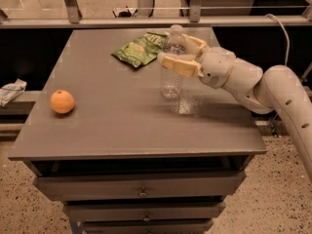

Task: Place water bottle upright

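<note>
Reaches in from the right with the gripper, held level above the table, wrist off to the right of the load. Lets go of the water bottle high on its body, just under the white cap: near finger across the front, far finger behind, opened wider than the bottle with nothing else between. Looks like a release under way, though contact on the far side is hidden. Has the bottle's long axis vertical, cap up, base at the tabletop right of centre; cannot tell whether touching or a shade above. Puts the bottle straight out at the fingertips, to the left of the wrist, not beneath it. Calls, by this reading, for a further parting of the fingers and a pull back to the right along the arm's own line, with no sideways drag on so high a grip point. Has the orange well apart near the left edge, and the green snack bag behind and to the left, near but not touching.
</note>
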Available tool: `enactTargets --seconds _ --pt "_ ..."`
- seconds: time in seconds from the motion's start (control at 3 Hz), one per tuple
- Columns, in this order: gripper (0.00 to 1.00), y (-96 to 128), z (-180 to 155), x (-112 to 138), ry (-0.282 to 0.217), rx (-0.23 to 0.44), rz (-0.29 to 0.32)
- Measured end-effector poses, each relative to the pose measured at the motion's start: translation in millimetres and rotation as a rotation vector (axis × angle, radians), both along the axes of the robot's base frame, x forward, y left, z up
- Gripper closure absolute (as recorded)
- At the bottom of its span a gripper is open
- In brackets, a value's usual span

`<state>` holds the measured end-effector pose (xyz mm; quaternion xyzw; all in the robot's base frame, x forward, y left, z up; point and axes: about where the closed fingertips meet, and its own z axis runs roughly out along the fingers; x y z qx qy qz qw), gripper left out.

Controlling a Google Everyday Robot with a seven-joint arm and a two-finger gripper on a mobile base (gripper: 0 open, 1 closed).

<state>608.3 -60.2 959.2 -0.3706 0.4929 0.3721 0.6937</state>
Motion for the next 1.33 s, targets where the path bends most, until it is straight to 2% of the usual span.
enactTargets --seconds 0.33,0.67,1.33 --pt "0.00 0.8 -3.5 -0.2 -0.009 -0.013 0.004" --pt "0.00 0.6 -3.8 -0.3 -0.009 -0.014 0.003" --pt "0.00 -40.7 10.7 -11.0 0.045 -0.139 0.020"
